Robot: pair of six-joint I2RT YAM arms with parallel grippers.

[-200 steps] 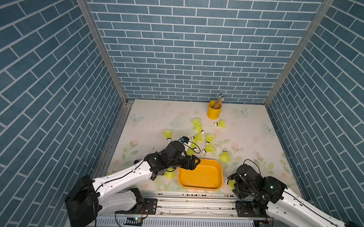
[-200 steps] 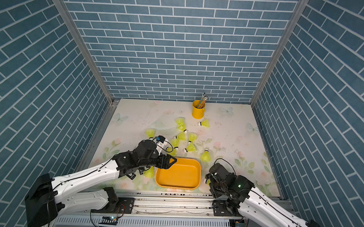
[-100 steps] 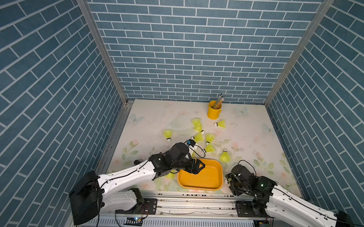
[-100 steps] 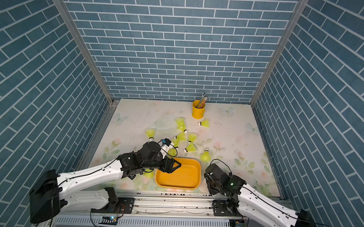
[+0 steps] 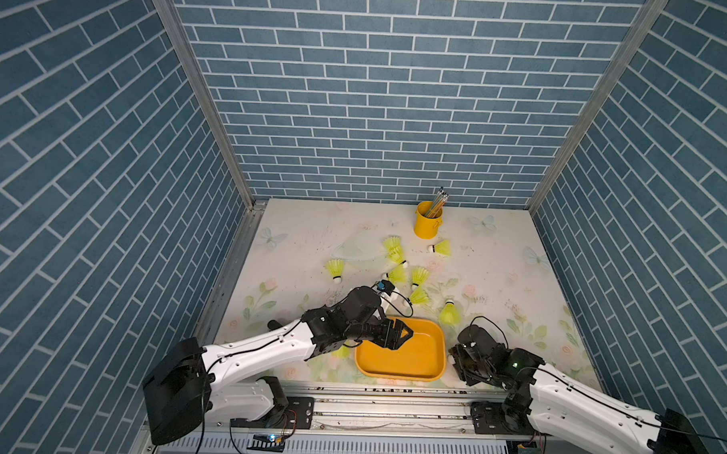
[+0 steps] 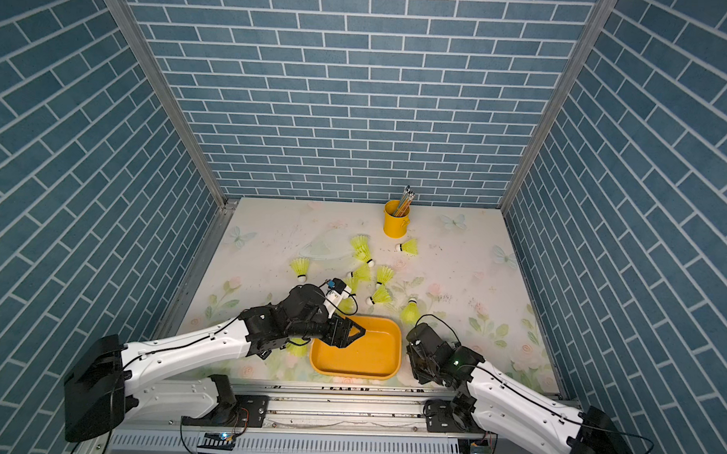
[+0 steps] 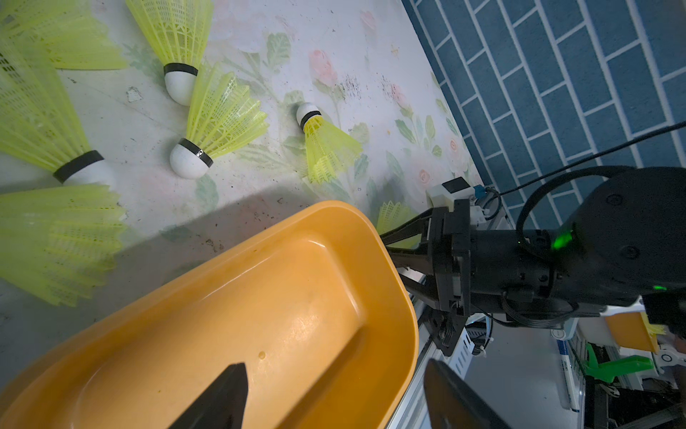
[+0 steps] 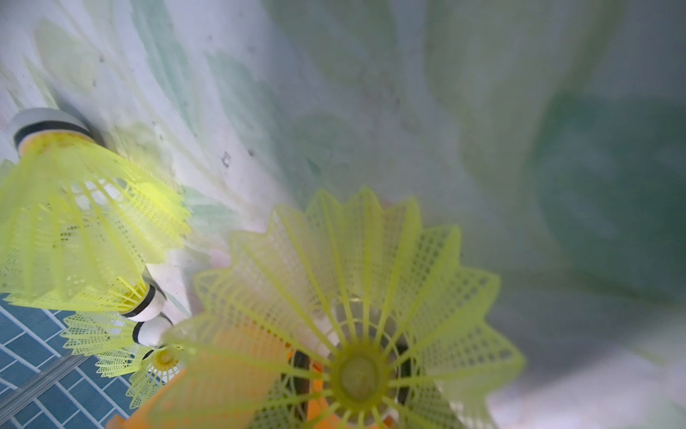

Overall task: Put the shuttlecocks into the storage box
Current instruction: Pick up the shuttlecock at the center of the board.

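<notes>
Shuttlecocks [image 5: 419,275] lay scattered over the flowered table [image 5: 311,234] in both top views, most of them between the yellow pencil cup [image 5: 427,222] and the storage box [image 5: 419,359], which sat at the near edge between the two arms. The left gripper [image 5: 404,335] hung over the box's far left part, jaws parted and empty. The right gripper [image 5: 459,364] sat low, just beside the box's right wall (its fingertips were hidden under the wrist from up there).

In the left wrist view the storage box [image 7: 260,297] filled the lower half. The left gripper [image 7: 334,364] was spread wide with nothing held, one of its fingers [image 7: 222,393] over the box floor and the other seen past the rim. Beyond the box, the right gripper [image 7: 393,252] reached in, with a yellow skirt showing at its fingers.

In the right wrist view a single shuttlecock [image 8: 360,375] faced the camera with its skirt open. Dark fingers [image 8: 299,371] of the right gripper [image 8: 352,371] flanked its base. Whether they pinched it could not be told. More shuttlecocks [image 8: 74,223] lay on the table beyond.
</notes>
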